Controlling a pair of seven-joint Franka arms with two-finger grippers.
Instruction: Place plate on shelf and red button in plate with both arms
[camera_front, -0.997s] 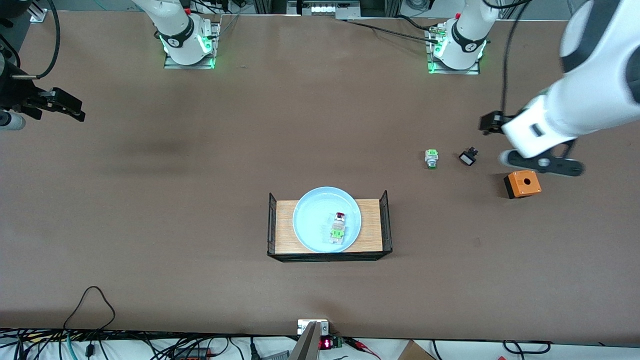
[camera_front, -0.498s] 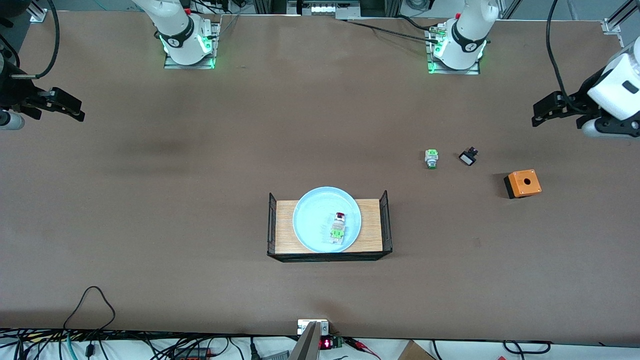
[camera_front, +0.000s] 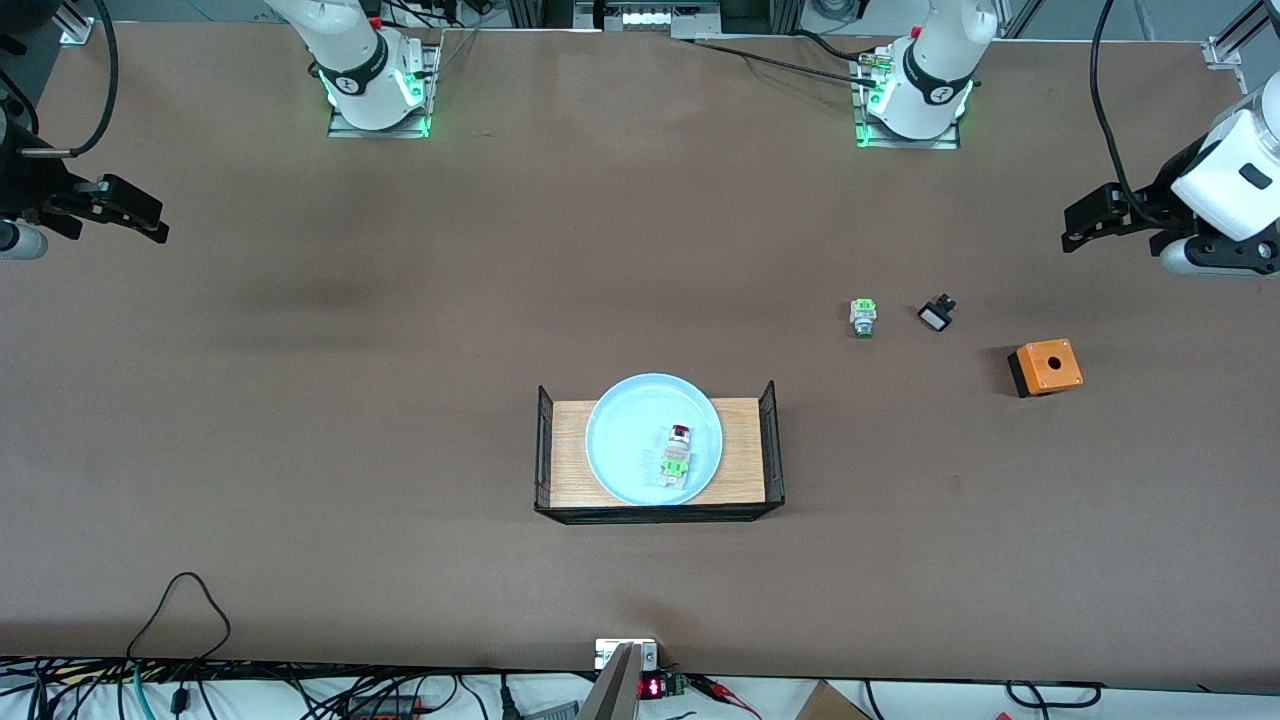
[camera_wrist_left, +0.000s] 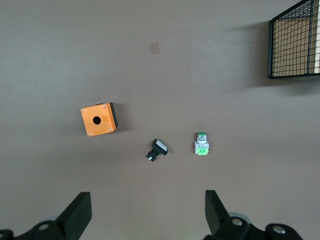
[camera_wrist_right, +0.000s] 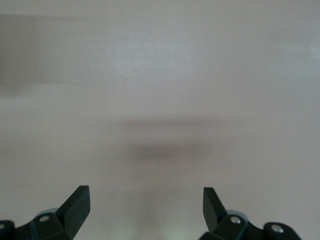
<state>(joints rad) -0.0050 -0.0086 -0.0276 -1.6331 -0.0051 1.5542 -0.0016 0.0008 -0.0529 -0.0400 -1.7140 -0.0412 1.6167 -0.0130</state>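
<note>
Plate (camera_front: 630, 430) sits on wooden tray (camera_front: 745, 450) at table centre, red button (camera_front: 679, 434) in it toward 3 o'clock. Placement looks done. Left gripper (camera_front: 1085, 222) and right gripper (camera_front: 135, 212) hang over table ends, jaws wide, empty.

The front view looks down from high across the table (camera_front: 400, 330), facing both robot bases. The left wrist view looks straight down from well above the table, sharing the orange box (camera_wrist_left: 99, 119), two small switches and the wire rack's (camera_wrist_left: 295, 42) end with the front view. The right wrist view faces bare table only.
</note>
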